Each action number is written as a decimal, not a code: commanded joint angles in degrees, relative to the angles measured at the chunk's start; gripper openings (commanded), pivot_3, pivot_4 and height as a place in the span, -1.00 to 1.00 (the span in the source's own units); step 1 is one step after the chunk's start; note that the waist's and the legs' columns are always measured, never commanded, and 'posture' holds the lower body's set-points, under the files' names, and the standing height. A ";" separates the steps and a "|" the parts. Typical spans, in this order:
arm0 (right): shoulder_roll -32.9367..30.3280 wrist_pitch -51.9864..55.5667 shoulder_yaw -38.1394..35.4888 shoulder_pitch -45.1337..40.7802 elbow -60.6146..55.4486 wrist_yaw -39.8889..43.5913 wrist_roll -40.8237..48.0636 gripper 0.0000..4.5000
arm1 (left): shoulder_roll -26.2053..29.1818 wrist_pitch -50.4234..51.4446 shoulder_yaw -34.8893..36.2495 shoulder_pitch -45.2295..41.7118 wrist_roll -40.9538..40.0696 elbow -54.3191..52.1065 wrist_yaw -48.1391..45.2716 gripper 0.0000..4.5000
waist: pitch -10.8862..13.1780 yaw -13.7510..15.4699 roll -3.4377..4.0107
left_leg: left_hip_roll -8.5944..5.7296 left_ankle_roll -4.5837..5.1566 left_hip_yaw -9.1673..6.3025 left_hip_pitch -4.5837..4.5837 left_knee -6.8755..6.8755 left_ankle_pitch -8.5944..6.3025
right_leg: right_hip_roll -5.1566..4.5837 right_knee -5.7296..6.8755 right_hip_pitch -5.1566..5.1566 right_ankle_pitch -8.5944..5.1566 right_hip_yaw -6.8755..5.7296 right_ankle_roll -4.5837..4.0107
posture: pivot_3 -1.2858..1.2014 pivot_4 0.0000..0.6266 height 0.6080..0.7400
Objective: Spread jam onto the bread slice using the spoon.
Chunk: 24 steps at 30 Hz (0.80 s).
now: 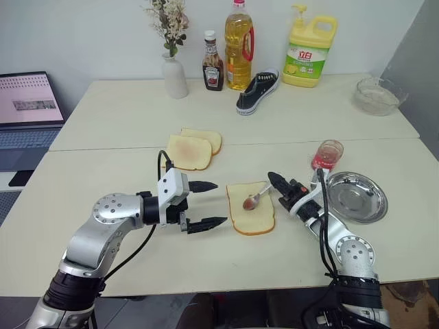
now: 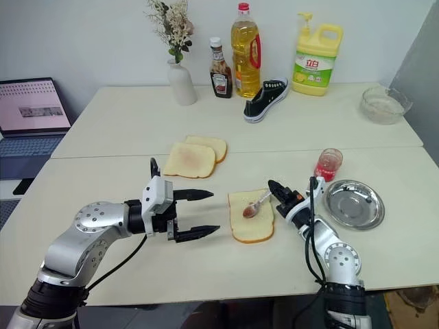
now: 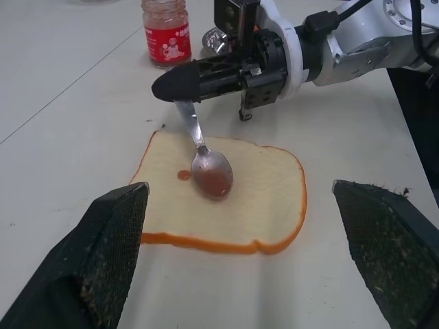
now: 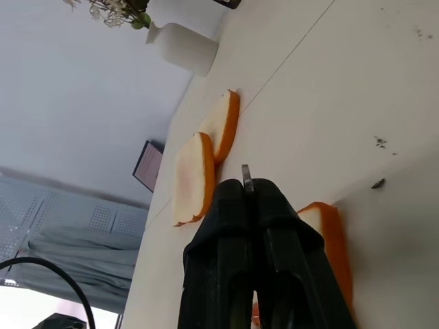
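Bread slice [image 1: 251, 208] lies flat on the pale surface [image 1: 123, 123], and everything else can be placed from it. The right claw [image 1: 276, 180] reaches in level from the slice's right side, its two black fingers pressed together on the thin handle of the spoon [image 1: 255, 199]. The spoon's bowl, tinged red, rests on the upper face of the slice, with a small spot of jam [image 3: 183, 175] just beside it on the crumb. More jam sits in the glass cup [image 1: 328, 154] beyond the slice and to its right, near the round steel dish [image 1: 356, 197]. The left claw [image 1: 209, 203] hovers just left of the slice, fingers spread wide and pointing toward it, gripping nothing. Two toastier slices [image 1: 194, 148] lie overlapping beyond the bread slice and to its left. Farther back along the wall stand a white vase [image 1: 174, 77], a sauce bottle [image 1: 212, 64], an oil bottle [image 1: 239, 44], a yellow detergent jug [image 1: 310, 51] and a black sneaker [image 1: 258, 91]
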 commanded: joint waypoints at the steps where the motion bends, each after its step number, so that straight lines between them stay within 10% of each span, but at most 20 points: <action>1: -0.48 -0.99 -1.08 -1.01 0.09 1.78 -1.42 -0.99 | -0.18 -0.05 0.26 -0.04 -0.69 -2.17 0.43 1.00 | 0.00 0.02 0.00 | 0.00 0.00 0.00 0.00 0.00 0.00 | 0.00 0.00 0.00 0.00 0.00 0.00 | 0.03 -0.52 1.00; 24: -3.21 4.25 -3.96 4.59 -6.29 2.42 1.73 -0.99 | -0.66 -2.64 -0.76 -0.34 -0.07 0.62 -1.07 1.00 | 0.00 0.64 0.00 | -0.01 0.00 -0.01 -0.01 0.01 0.00 | -0.01 -0.01 0.03 0.00 -0.01 0.00 | 0.03 -0.52 1.00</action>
